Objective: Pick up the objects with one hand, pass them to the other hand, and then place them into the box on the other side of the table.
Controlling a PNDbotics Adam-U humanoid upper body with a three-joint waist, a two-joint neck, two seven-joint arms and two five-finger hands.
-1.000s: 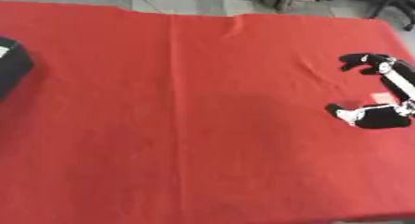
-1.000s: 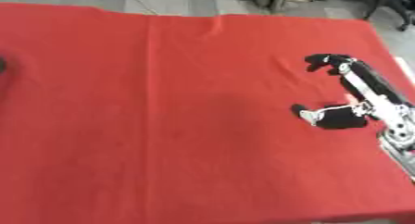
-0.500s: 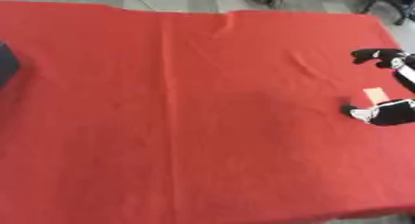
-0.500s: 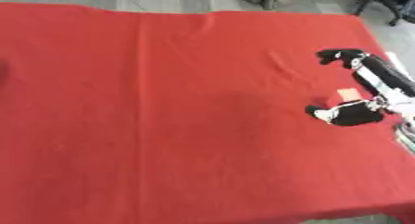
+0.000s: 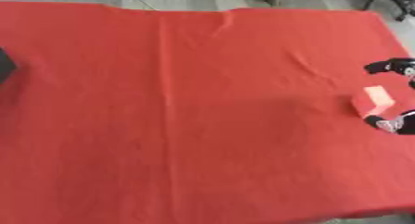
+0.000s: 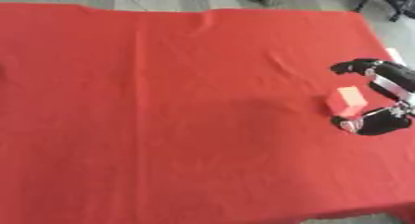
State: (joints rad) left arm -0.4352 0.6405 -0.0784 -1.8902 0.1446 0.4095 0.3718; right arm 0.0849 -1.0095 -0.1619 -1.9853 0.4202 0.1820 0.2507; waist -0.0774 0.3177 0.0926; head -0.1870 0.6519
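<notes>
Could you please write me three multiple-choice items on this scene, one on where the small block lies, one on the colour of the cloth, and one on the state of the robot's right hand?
1. Where does the small block lie?
A. Near the table's right edge
B. At the middle of the table
C. Near the left edge

2. What colour is the cloth on the table?
A. Blue
B. Red
C. White

3. How does the right hand stand to the block?
A. It lifts the block high over the table
B. It is spread around the block, which sits on the cloth
C. It is out of view

Answers:
1 A: the block sits far right on the cloth.
2 B: the cloth is red all over.
3 B: the right hand has a finger beyond the block and another part nearer, with the block between them on the cloth.
</notes>
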